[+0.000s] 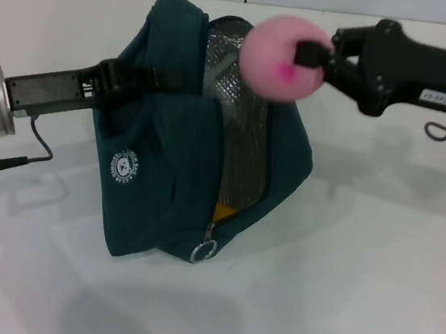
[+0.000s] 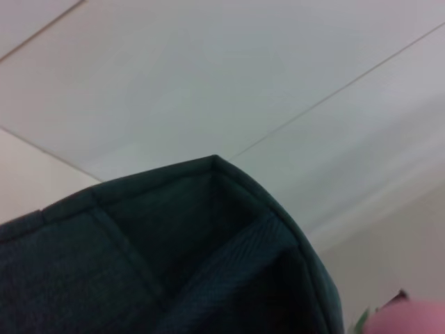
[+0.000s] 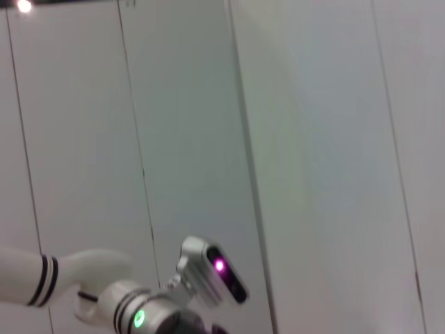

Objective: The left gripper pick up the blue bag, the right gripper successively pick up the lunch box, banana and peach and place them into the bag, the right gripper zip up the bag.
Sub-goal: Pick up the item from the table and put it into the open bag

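Holding the peach [image 1: 279,58] between closed fingers, the right gripper [image 1: 316,56] reaching in from the right side, high over the table [image 1: 372,275]. Peach hanging just over the open mouth of the blue bag [image 1: 164,184], in front of the silver lining [image 1: 240,128], touching nothing else as far as visible. Round fruit, so no long axis to tell; only a darker pink mark on the side near the fingers.

Left gripper [image 1: 128,78] coming in from the left, closed on the upper edge and strap of the blue bag, keeping the mouth up. Bag standing on the table, tilted, its opening turned up and toward the right; long side running from the zip ring [image 1: 204,251] at the near bottom up to the far top corner. Small white round logo [image 1: 124,166] on the near face. Something yellow [image 1: 224,213] visible low inside the opening, too little of it to name.

Left wrist view: only the dark fabric corner of the blue bag [image 2: 174,243] from very near, with a small pink piece of the peach [image 2: 410,319] at the edge, something the head view cannot give. Right wrist view: no peach and no bag, only wall panels [image 3: 313,139] and part of a white arm with a lit module [image 3: 208,275].
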Tool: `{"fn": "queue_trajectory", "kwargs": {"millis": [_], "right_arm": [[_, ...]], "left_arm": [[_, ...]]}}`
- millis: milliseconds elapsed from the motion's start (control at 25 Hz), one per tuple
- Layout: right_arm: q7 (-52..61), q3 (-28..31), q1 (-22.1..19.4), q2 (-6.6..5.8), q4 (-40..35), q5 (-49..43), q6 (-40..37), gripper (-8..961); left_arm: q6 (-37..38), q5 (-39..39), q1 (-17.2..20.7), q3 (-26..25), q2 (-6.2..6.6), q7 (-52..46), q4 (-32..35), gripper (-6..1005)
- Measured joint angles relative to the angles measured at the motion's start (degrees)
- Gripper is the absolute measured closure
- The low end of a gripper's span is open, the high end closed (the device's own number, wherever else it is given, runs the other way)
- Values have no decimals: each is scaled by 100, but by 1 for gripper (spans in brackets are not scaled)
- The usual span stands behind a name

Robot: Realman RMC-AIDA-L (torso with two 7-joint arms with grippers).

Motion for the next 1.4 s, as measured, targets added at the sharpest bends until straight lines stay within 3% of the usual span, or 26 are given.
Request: {"fn": "queue_trajectory", "kwargs": {"millis": [440,720,1400], "right_arm": [[-56,-1228,21,22,168,568,1128,897],[-11,-1395,154,15,361,576,1277,882],[162,-1656,333,-1,463,584,1319,601]], "left_arm": [[0,-152,32,8,12,32,0,969],[0,-157,25,9,7,34,1,969],[-4,-141,37,11,5,35,1,970]]}}
